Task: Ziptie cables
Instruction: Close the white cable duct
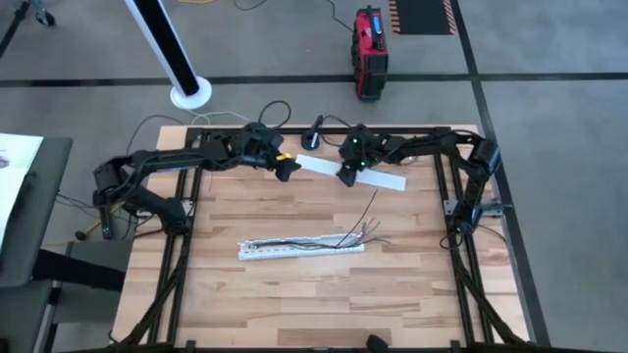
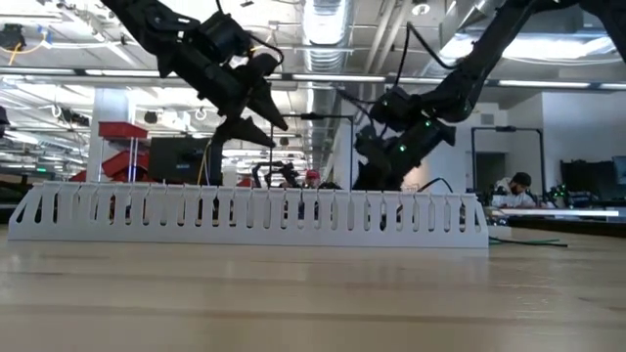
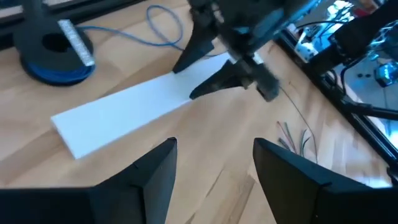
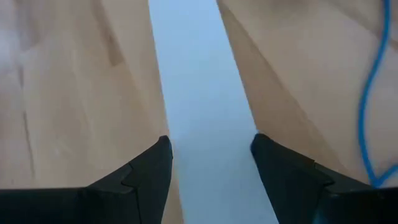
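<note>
A wooden desk (image 1: 294,294) seen from above, with two dark robot arms reaching in from the left and right sides. Near the middle lies a long white slotted tray (image 1: 299,248) with the cables (image 1: 345,237) lying along it, their loose ends straggling out past its right end. Toward the back, the right gripper (image 4: 210,163) hangs with fingers spread on either side of a flat white strip (image 1: 351,173). The left gripper (image 3: 214,171) is open and empty, just beside that strip's other end. The tray's inside is hidden in the low view
</note>
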`<state>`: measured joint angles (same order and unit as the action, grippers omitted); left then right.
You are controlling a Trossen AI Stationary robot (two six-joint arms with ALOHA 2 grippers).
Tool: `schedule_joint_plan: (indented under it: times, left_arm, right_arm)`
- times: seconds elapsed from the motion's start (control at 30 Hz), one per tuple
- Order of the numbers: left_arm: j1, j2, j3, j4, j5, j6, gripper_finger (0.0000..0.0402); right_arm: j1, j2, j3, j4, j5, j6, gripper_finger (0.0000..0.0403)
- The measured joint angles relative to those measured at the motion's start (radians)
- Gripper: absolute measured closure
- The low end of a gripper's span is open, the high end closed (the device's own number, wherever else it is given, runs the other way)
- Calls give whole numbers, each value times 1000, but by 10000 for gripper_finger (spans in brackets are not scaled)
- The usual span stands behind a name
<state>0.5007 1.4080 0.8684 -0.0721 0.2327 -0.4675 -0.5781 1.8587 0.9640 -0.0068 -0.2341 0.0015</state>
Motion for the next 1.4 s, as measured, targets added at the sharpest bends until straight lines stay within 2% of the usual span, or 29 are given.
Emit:
schedule_joint_plan:
  times: [0.13,0.2,0.3,0.4,0.57,0.77,0.83,1.03,1.13,1.27,1.33,1.4]
  left_arm:
    - [0,1,0,21,-1,10,194]
    - [-1,0,0,21,1,26,194]
    - [-1,1,0,18,0,41,194]
    - [-1,1,0,19,-4,53,194]
    - [-1,1,0,18,-7,81,194]
    - [-1,1,0,17,-8,91,194]
    - [-1,1,0,17,-8,99,194]
    - [-1,1,0,8,-12,104,194]
    - [-2,0,0,7,-12,105,194]
    - [-3,0,0,5,-12,105,194]
    - [-3,0,-1,-4,-12,105,194]
    - [-3,0,-1,-11,-12,108,194]
  right_arm:
    - [7,-5,50,-202,5,-7,160]
    - [10,-5,68,-250,5,-23,152]
    - [10,-3,81,-249,31,-45,145]
    - [32,29,71,-241,110,-65,142]
    - [94,59,56,-225,188,20,142]
    - [175,78,56,-202,337,116,146]
    - [188,80,56,-206,371,128,157]
    - [193,92,46,-212,333,181,226]
    - [211,90,45,-215,357,187,289]
    - [219,58,36,-217,328,200,385]
    - [224,30,30,-242,307,184,388]
    - [227,-9,22,-278,297,173,364]
